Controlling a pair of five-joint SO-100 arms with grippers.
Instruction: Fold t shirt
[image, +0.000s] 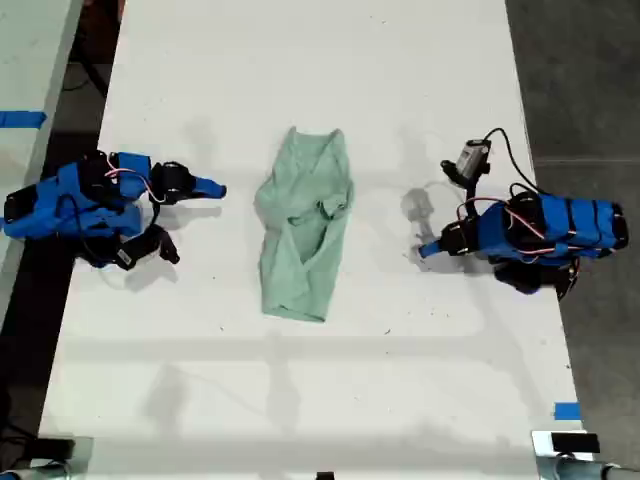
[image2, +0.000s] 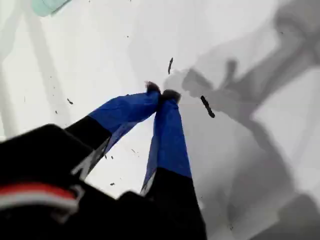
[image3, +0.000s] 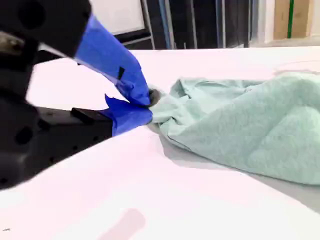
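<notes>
While lying low | my first pincer (image2: 161, 94) pressed together | my second pincer (image3: 146, 104) likewise, by t shirt (image3: 240, 130)

White table (image: 300, 60) on dark grey floor (image: 580, 80), blue tape (image: 566, 410) at its edge.

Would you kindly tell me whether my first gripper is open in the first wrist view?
No, my first gripper has its blue-taped tips pressed together over the white table, holding nothing.

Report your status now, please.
My first end effector shut, over bare table. My second end effector shut, empty, near the t shirt. It lies crumpled, not yet folded. Nothing in the way.
</notes>
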